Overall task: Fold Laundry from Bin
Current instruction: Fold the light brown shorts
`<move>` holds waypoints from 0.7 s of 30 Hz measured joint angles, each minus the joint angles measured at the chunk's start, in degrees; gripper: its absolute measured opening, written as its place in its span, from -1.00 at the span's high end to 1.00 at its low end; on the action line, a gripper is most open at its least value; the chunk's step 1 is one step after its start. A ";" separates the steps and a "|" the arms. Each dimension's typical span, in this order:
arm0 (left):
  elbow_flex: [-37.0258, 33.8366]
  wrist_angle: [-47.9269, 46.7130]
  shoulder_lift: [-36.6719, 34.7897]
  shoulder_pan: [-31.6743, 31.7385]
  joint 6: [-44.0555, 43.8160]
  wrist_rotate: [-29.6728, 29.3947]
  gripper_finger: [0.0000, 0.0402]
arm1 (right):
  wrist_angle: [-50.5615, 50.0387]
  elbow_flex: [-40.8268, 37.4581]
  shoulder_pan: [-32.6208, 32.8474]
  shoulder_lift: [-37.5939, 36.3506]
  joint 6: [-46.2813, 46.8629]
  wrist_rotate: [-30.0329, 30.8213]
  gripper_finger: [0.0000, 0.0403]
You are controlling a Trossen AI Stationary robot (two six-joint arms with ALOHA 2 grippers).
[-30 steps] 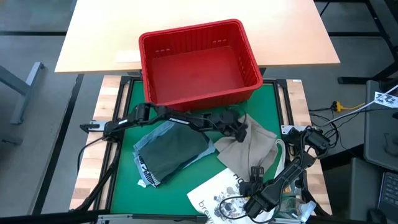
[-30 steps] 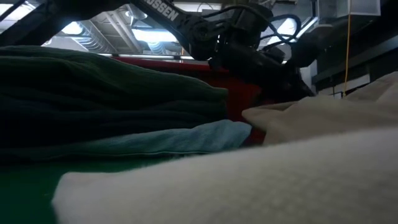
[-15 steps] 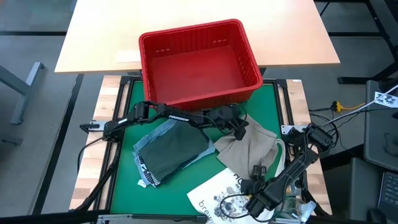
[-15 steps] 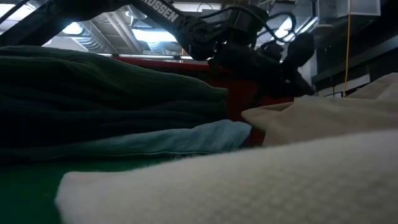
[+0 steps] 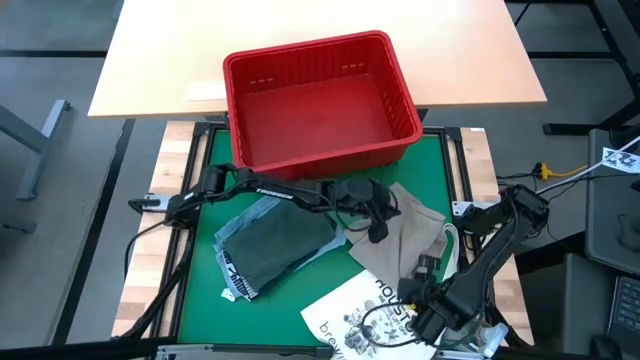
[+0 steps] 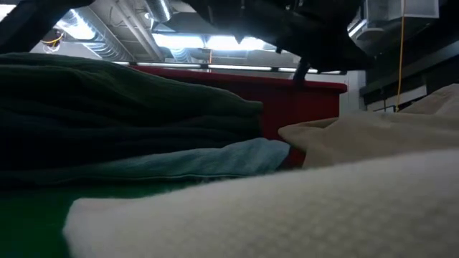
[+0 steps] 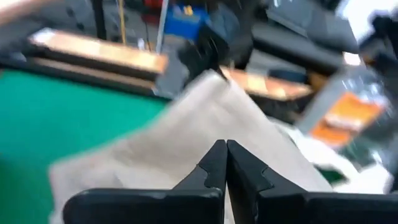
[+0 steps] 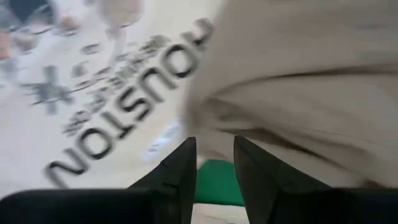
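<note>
The red bin stands at the far edge of the green mat, spanning onto the light wooden table behind it; its slotted walls and thick rim show clearly, and nothing lies inside it. All the laundry is out on the mat. Toward the left side lies a dark green garment, roughly squared and slightly rumpled, resting on top of a light blue denim piece whose edges stick out along its left and near sides. Just right of them, toward the middle-right of the mat, a khaki-tan garment lies loosely spread with soft folds and an uneven outline. At the near edge, a white tote bag printed "HOUSTON" lies partly under the tan cloth. The left gripper hangs over the far-left part of the tan garment, its two dark fingers pressed together with nothing visible between them. The right gripper sits low over the near-right part of the mat, where the tan garment meets the tote bag, its fingers set a little apart with nothing between them.
</note>
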 joint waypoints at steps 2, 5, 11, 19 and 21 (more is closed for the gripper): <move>0.00 -4.43 -0.85 -0.98 0.05 0.65 0.98 | -3.40 0.12 0.65 -1.36 1.56 3.01 0.47; 0.04 -10.30 -1.06 -2.52 0.07 0.71 0.97 | -8.33 0.14 1.18 -3.39 4.17 8.85 0.47; 0.04 -22.01 -1.04 -5.95 0.07 0.14 0.99 | -12.09 -1.36 1.68 -6.55 9.92 18.89 0.47; 0.05 -24.65 -0.01 -10.33 3.34 -3.41 0.99 | 3.97 -10.74 0.07 -7.04 7.39 18.98 0.47; -0.35 -24.18 1.15 -11.06 4.96 -6.64 0.99 | 9.61 -13.75 0.10 -7.04 5.56 16.82 0.47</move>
